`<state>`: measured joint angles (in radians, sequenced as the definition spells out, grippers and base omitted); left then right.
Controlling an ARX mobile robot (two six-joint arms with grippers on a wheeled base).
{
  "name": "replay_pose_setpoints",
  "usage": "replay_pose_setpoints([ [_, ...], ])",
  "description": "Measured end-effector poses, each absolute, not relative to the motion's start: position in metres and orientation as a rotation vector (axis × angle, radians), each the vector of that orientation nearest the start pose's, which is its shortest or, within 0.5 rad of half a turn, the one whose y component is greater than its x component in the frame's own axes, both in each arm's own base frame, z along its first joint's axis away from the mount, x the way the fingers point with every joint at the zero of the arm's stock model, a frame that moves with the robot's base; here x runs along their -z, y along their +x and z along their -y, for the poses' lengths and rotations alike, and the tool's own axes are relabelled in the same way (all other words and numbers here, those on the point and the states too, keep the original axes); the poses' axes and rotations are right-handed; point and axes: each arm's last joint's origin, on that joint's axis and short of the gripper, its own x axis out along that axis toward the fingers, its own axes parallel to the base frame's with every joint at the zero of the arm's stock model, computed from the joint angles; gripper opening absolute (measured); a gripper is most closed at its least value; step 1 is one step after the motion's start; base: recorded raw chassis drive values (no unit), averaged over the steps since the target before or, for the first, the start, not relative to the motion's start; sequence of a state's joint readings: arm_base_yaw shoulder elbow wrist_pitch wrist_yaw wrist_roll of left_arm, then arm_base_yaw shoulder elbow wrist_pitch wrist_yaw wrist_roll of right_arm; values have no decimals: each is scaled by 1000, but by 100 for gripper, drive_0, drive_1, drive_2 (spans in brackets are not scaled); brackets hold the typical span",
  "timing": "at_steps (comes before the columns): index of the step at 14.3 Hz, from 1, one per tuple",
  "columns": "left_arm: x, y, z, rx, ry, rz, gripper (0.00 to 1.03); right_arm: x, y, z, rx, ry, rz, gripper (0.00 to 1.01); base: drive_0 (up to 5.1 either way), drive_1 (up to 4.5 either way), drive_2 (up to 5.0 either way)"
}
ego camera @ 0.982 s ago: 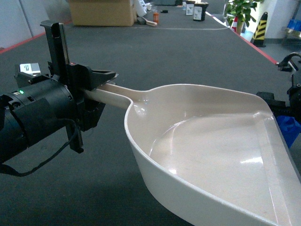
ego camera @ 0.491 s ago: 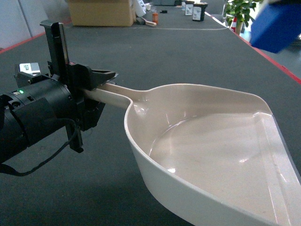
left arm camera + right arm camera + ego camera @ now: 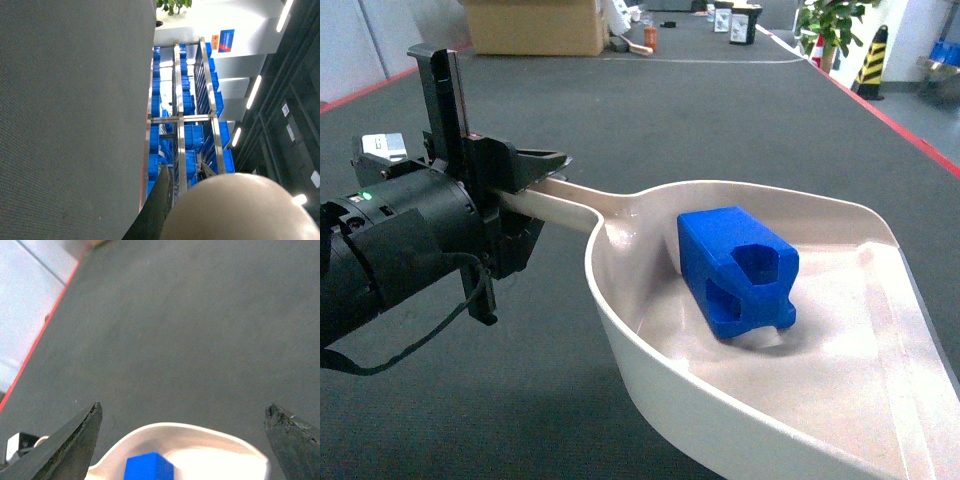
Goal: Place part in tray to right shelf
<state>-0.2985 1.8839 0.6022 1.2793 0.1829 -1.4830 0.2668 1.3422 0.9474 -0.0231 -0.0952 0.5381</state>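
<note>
L gripper (image 3: 525, 190) is clamped on the tray (image 3: 650, 330) handle, jaws tight on the round cream shaft, holding the tray out level above the dark grey table top (image 3: 650, 110). R gripper (image 3: 192, 437) is out of the head view; its wrist cam shows jaws spread wide w/ nothing btwn them, high above the tray, looking down on it.

The part (image 3: 738, 270) lies inside the tray, on the pan floor near the back wall, toward the handle end. It rests on its side, cut-out face turned to the head cam. From the R wrist cam only its top shows, at the bottom edge.

L wrist cam: tray handle end up close, and beyond it the shelf (image 3: 182, 120), steel frame w/ blue crates, well apart. Cardboard box (image 3: 535, 25) far back on the table, plant beyond its edge.
</note>
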Motion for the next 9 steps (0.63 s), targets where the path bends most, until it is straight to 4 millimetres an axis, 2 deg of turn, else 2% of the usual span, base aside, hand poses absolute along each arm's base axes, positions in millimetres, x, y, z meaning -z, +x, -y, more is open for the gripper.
replay_pose_setpoints([
  [1,-137,309,101,388,-1453,-359,13,-304,264,-58,-173,450,-357,98,0,0,0],
  [2,-137,309,101,388,-1453,-358,13,-308,245,-41,-85,373,-217,98,0,0,0],
  [3,-137,309,100,386,-1453,-357,13,-301,226,-32,-4,265,-101,95,0,0,0],
  [4,-137,309,100,384,-1454,-355,13,-292,213,-26,-1,139,21,79,0,0,0],
  [5,-137,309,100,386,-1453,-358,13,-273,203,-23,-4,74,28,64,0,0,0],
  [7,-137,309,101,387,-1453,-358,13,-236,184,-15,2,20,-12,33,0,0,0],
  [9,-137,309,101,387,-1453,-358,13,-220,167,-6,-18,7,5,2,0,0,0],
])
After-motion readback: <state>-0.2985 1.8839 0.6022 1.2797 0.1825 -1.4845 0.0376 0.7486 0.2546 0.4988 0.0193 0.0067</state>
